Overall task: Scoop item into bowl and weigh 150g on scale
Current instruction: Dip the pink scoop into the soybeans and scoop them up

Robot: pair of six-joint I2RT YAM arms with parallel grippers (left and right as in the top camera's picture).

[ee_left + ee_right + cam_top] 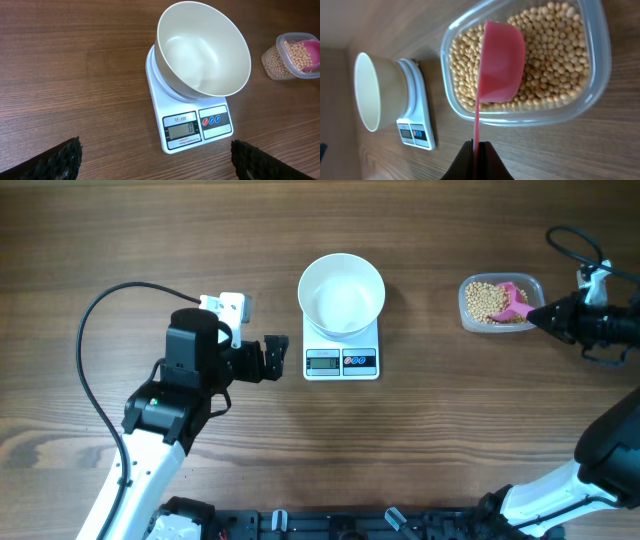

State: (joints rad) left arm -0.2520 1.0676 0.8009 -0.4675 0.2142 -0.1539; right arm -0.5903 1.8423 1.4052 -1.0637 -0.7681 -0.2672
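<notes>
Jaws of the right gripper [479, 146] are clenching a pink scoop [502, 60] over beans [552, 55] just ahead; those of the left gripper [275, 358] are gaping, scale [182, 131] ahead.

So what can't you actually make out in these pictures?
- Overhead: the digits on the scale are too small to read.
- Right wrist: the pink scoop covers the beans beneath it. Its own body hides whether it carries any.
- Left wrist: the fingers of the left gripper are cut off by the bottom edge.
- Overhead: the right arm runs off the right edge.
</notes>
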